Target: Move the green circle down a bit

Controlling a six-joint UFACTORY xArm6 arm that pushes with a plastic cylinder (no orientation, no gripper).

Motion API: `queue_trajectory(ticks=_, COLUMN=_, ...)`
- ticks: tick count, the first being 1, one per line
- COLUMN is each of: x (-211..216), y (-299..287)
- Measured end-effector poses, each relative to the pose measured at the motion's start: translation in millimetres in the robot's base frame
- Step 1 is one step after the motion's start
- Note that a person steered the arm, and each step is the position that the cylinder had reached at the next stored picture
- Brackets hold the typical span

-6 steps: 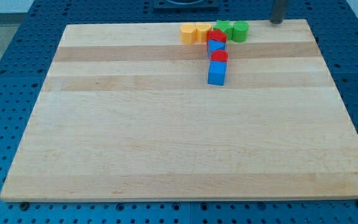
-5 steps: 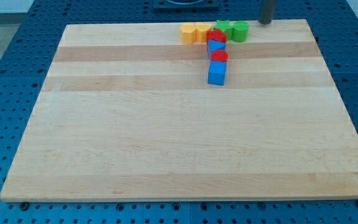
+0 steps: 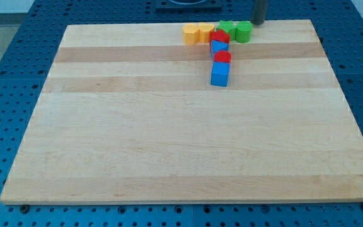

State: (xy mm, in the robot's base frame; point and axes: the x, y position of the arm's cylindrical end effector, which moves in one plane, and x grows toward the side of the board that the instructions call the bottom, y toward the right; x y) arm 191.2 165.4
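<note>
Up along the wooden board's (image 3: 169, 139) top edge, two yellow blocks (image 3: 197, 33) sit side by side, touching a red block (image 3: 220, 36) to their right. Below it run a blue triangle (image 3: 218, 46), a red cylinder (image 3: 222, 57) and a blue cube (image 3: 219, 75). Further right, a green star (image 3: 226, 28) touches the green circle (image 3: 244, 31). My tip (image 3: 258, 23), a bare rod with nothing to grip, stands just up and right of the circle.

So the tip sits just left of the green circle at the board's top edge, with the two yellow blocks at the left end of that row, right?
Not quite. In the camera view my tip is just to the right of the green circle, slightly above it, not left. The yellow blocks are indeed at the row's left end.
</note>
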Motion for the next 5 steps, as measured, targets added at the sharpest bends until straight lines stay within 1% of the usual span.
queue_trajectory(ticks=3, x=1, y=-22)
queue_trajectory(ticks=5, x=1, y=-66)
